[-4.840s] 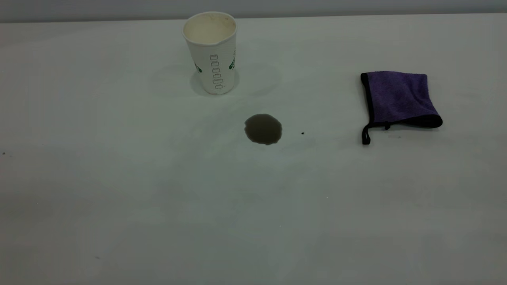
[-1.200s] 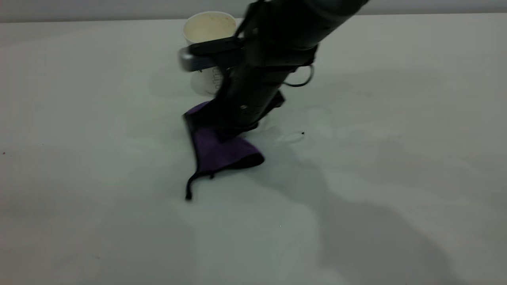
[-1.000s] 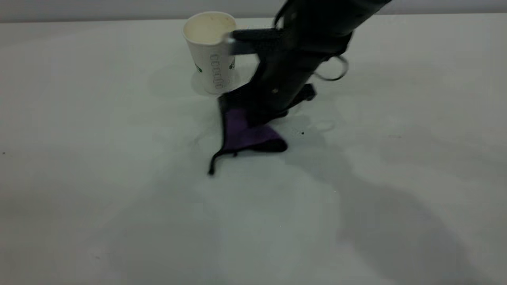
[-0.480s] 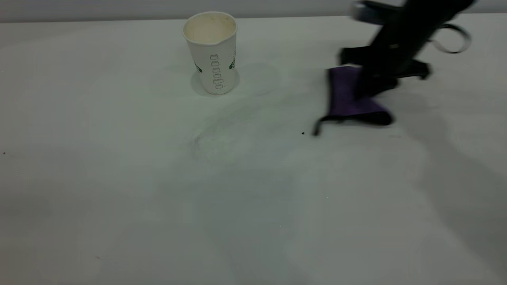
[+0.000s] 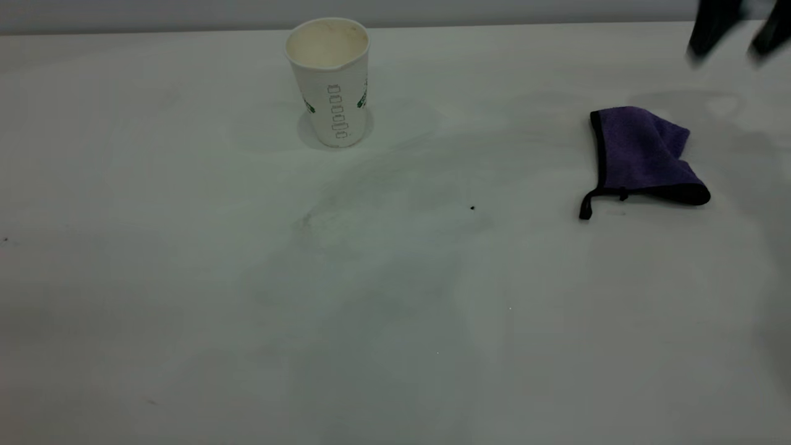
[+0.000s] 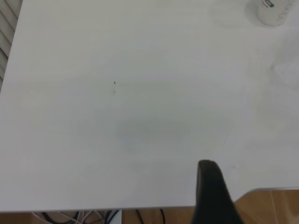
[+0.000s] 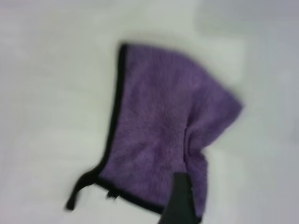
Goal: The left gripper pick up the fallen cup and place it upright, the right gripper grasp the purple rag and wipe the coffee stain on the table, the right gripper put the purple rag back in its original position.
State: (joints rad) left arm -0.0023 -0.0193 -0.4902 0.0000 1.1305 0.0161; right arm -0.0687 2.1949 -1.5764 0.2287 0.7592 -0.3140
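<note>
Two blurred fingers of the right gripper, cropped, apart, empty, above the purple rag.

A tiny black speck lies near the middle of the desk, a little toward the far edge. Another dark speck sits by the left edge, and a faint mark lies near the front left corner. A grey wall runs behind the far edge. In the left wrist view, brown wooden floor and dark cables show beyond a desk edge, with pale slats past one corner.
</note>
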